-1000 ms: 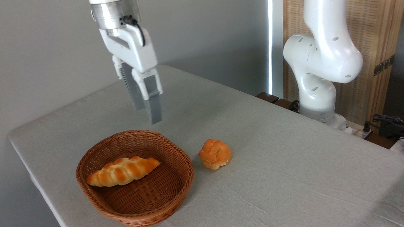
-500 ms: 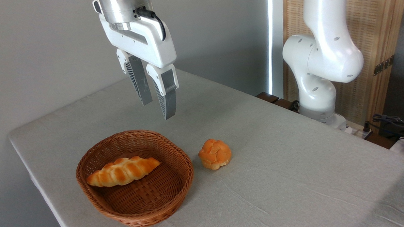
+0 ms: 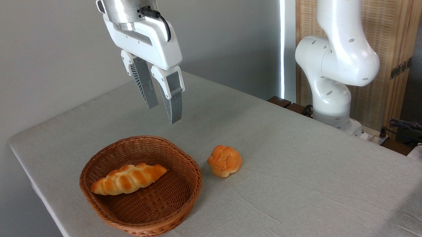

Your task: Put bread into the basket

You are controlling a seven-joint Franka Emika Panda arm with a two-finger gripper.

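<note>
Bread [image 3: 129, 178] is lying in the basket [image 3: 185, 191], likely light and soft, best pinched mid-loaf; the gripper [image 3: 163, 114] is hanging above, open and empty.

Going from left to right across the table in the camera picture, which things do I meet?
basket, with the bread lying inside it → round bun → robot arm base
</note>
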